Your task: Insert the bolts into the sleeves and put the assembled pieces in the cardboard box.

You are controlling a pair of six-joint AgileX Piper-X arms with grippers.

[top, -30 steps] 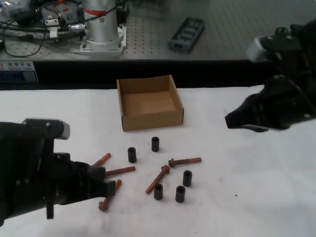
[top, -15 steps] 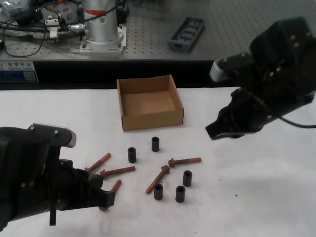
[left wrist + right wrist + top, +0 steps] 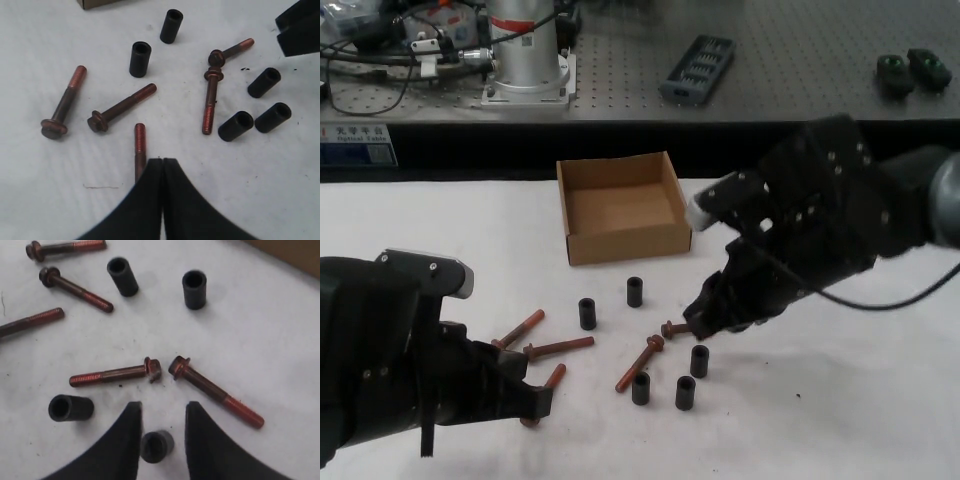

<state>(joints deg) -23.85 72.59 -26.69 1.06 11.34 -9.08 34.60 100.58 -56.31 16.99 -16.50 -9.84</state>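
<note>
Several rusty bolts and black sleeves lie scattered on the white cloth in front of the open cardboard box. My left gripper hangs low over the pile's near left side, shut, its fingers hiding the head of one bolt. In the high view that left gripper is at the lower left. My right gripper is open just above the cloth, with one sleeve lying between its fingers. Two bolts lie head to head just beyond its tips. The right gripper sits above the sleeve.
The box stands empty at the cloth's far middle. Behind the cloth a perforated bench holds a metal column, cables and a dark rack. Bare cloth spreads to the right of the parts.
The right arm swung from the far right down and leftwards to the pile, covering part of one bolt. The left arm shifted slightly a second ago and has held still since.
</note>
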